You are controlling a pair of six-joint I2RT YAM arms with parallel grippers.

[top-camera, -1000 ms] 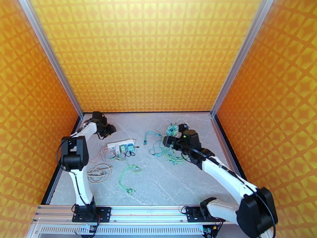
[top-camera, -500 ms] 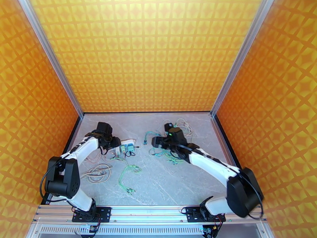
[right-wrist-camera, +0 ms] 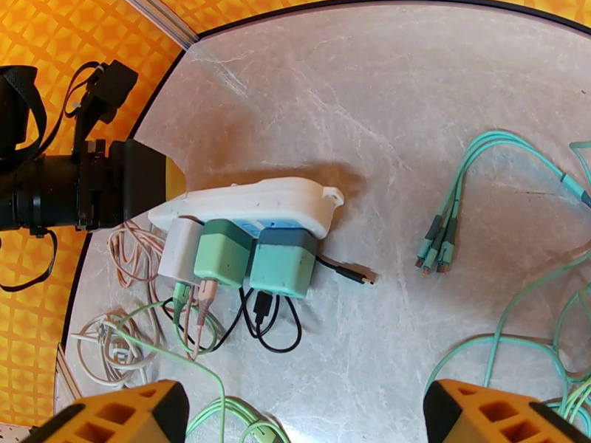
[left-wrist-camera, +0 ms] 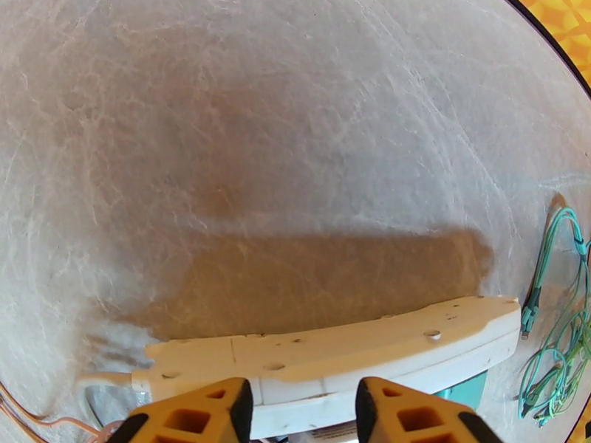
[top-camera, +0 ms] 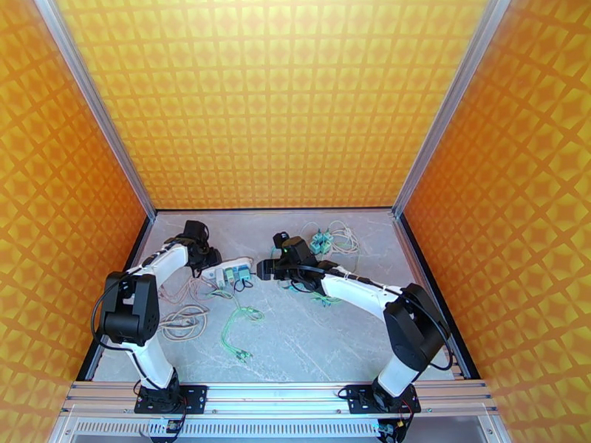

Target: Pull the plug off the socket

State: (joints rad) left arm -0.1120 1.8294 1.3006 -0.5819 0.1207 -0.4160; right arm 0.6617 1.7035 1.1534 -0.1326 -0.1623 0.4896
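We are looking at the white socket strip (top-camera: 221,268), lying at about 10 o'clock from the middle of the table (top-camera: 318,348). It is carrying three plugs side by side on its near face: a white plug (right-wrist-camera: 177,252), a green plug (right-wrist-camera: 224,254) and a teal plug (right-wrist-camera: 284,261), all seated. Thin cables are trailing from them toward 6 o'clock, among them a black cable (right-wrist-camera: 273,323).

The left gripper (left-wrist-camera: 304,415) is sitting at the strip's 9 o'clock end with its jaws partly closed and its yellow fingertips (left-wrist-camera: 196,411) overlapping the strip's edge. We cannot tell whether they are actually clamping it. The right gripper (top-camera: 262,269) is hanging just beside the strip's 3 o'clock end, jaws spread wide and grasping nothing.

A second ago the left gripper was up by the far-left corner, and the right one was over the teal cables (right-wrist-camera: 451,238) at 1 o'clock. Both have since closed in on the strip from opposite ends.

The strip is lying between the table's left rim and its middle. Loose cable coils are crowding the floor at 7 o'clock, and bare surface is lying open toward 5 o'clock and along the far wall at 12.
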